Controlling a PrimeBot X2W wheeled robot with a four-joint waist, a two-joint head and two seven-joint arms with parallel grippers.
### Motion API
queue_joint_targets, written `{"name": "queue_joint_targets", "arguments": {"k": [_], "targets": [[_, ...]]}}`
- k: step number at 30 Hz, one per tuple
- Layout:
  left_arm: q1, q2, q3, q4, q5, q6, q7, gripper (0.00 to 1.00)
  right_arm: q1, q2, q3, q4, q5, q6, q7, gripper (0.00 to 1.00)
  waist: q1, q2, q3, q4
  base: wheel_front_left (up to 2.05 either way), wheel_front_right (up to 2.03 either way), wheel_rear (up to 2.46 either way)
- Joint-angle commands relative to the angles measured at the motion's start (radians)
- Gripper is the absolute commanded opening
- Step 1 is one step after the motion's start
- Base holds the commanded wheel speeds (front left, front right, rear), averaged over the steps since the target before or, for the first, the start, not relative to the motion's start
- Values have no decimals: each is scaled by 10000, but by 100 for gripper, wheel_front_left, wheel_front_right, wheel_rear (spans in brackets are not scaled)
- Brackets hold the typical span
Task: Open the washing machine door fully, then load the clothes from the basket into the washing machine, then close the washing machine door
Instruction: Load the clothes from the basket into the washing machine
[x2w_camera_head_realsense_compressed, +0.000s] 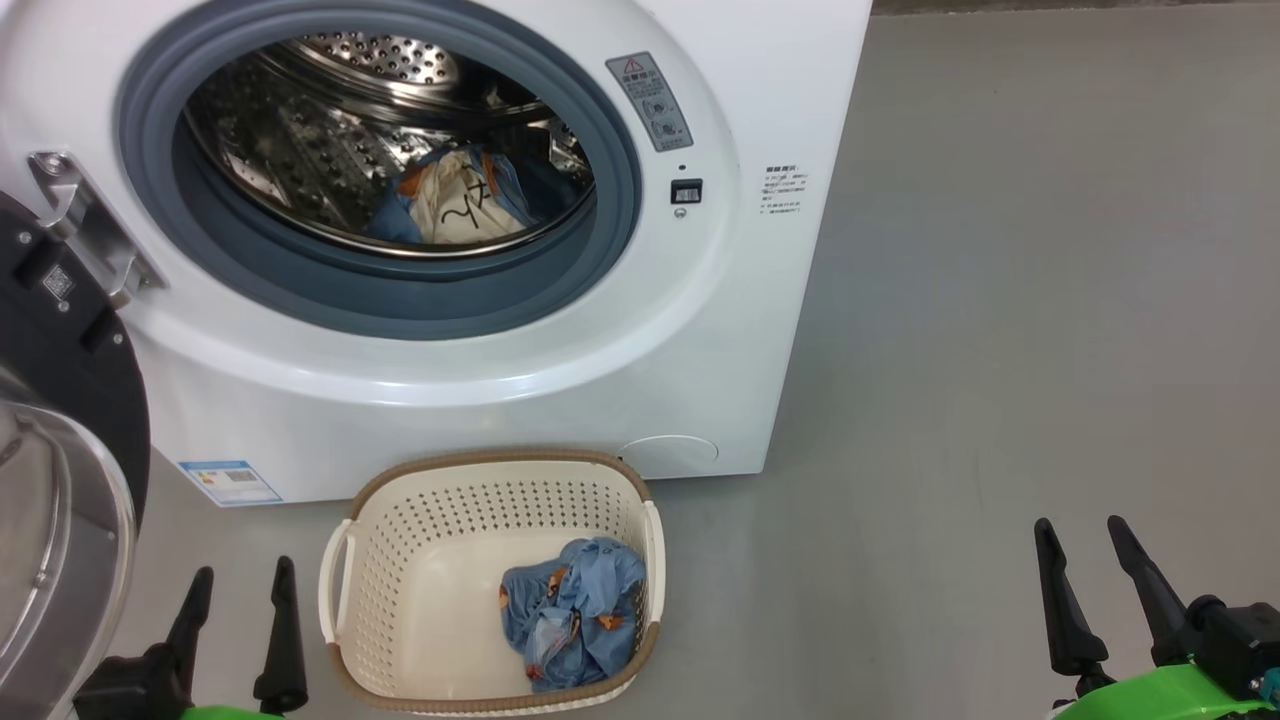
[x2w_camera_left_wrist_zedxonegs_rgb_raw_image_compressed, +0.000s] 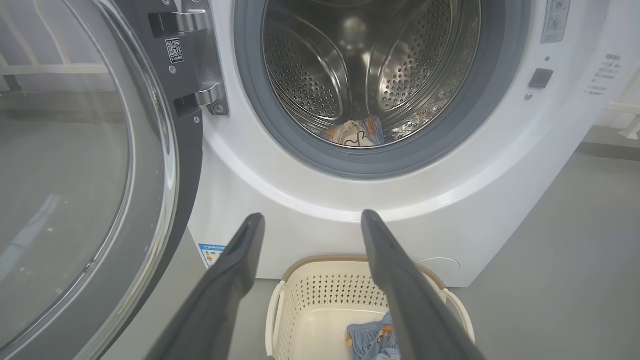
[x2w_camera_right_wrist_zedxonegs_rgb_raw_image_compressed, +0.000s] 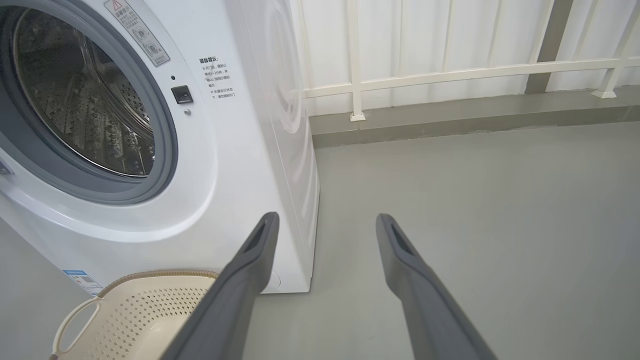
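You have the door (x2w_camera_head_realsense_compressed: 62, 345) swung wide at the washer's (x2w_camera_head_realsense_compressed: 700, 340) left. Some clothes (x2w_camera_head_realsense_compressed: 575, 610) lie in the basket (x2w_camera_head_realsense_compressed: 500, 461) before it, one piece in the drum (x2w_camera_head_realsense_compressed: 300, 150). Your left gripper (x2w_camera_head_realsense_compressed: 245, 567) and right gripper (x2w_camera_head_realsense_compressed: 1080, 522) stand spread, empty.

1. Premises: a laundry or utility area, plain finish.
2. Evidence: a white front-loading washing machine (x2w_camera_head_realsense_compressed: 700, 330) stands directly on a bare grey floor (x2w_camera_head_realsense_compressed: 1000, 350), with a perforated laundry basket (x2w_camera_head_realsense_compressed: 500, 458) set before it.
3. Boundary: a cream railing (x2w_camera_right_wrist_zedxonegs_rgb_raw_image_compressed: 450, 75) runs along a white panelled wall (x2w_camera_right_wrist_zedxonegs_rgb_raw_image_compressed: 425, 35), above a raised grey kerb (x2w_camera_right_wrist_zedxonegs_rgb_raw_image_compressed: 450, 115).
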Motion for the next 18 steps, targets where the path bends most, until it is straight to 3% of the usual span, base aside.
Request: {"name": "queue_joint_targets", "arguments": {"k": [1, 18], "targets": [[-189, 120, 359, -298, 60, -25, -65, 100, -59, -141, 210, -273, -46, 16, -48, 100, 0, -1, 33, -1, 0, 0, 0], [-749, 74, 172, 64, -165, -25, -65, 100, -706, 24, 222, -356, -67, 16, -48, 100, 0, -1, 1077, -55, 0, 0, 0]]}}
